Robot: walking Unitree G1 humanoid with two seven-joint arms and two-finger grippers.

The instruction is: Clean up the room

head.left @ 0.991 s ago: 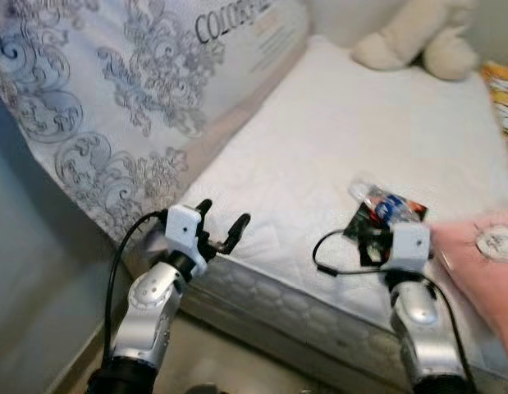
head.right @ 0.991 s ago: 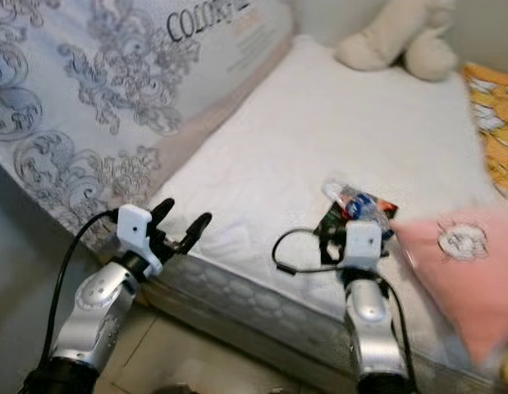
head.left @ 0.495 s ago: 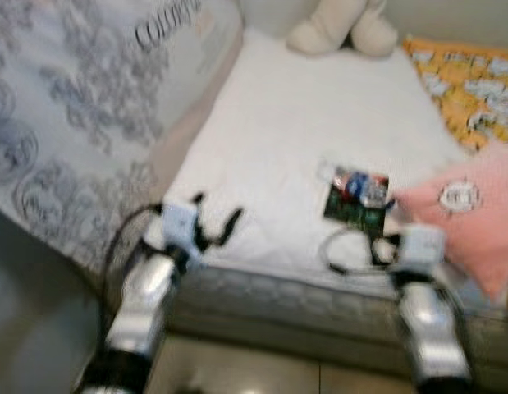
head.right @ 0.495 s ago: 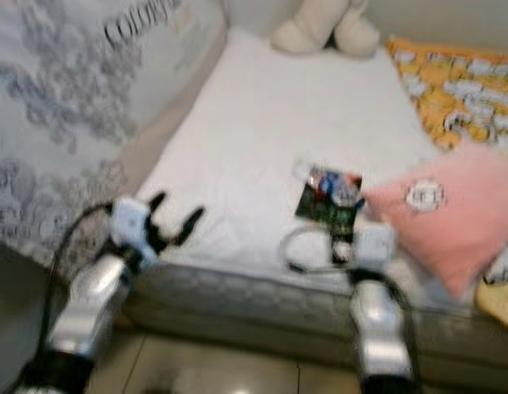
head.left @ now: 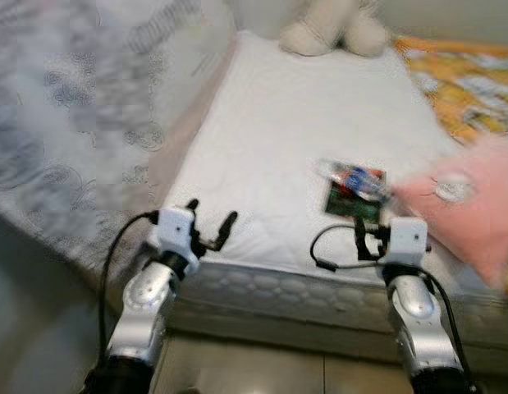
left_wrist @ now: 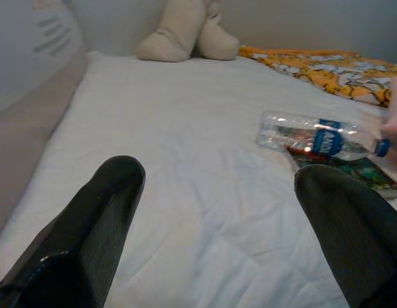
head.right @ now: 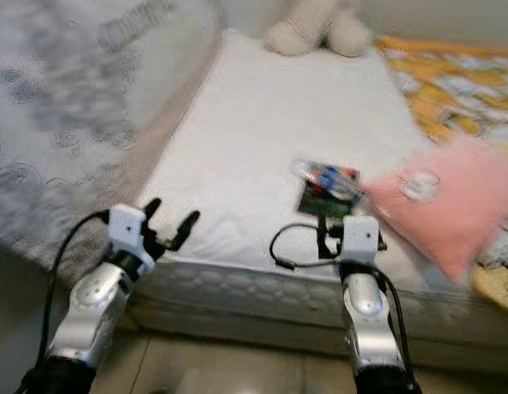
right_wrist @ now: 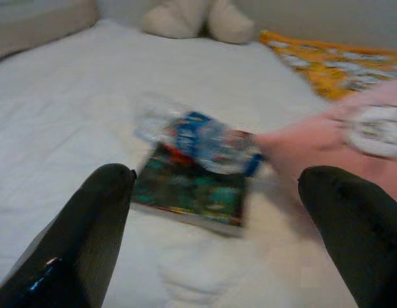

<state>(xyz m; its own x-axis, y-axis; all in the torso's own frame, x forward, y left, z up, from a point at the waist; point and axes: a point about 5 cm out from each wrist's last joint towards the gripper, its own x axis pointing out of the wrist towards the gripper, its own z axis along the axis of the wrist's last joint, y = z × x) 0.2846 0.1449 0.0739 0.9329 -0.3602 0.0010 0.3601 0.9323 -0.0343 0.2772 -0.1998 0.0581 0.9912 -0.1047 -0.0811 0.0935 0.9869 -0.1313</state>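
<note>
Plastic bottle [left_wrist: 317, 140]: looks light, slick, crushable; lies atop flat packet [right_wrist: 188, 190] on bed [head.left: 303, 123]. Grip mid-body. Right hand [right_wrist: 217, 256], left hand [left_wrist: 214, 224]: fingers apart, empty.

Cam and both grippers shifted; R gripper [head.left: 367, 239] nearer bottle [head.left: 353, 176].

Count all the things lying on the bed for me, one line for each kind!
Plastic bottle: 1
Dark book or packet under the bottle: 1
Pink pillow: 1
Cream stuffed toy: 1
Orange patterned blanket: 1
Total: 5
</note>
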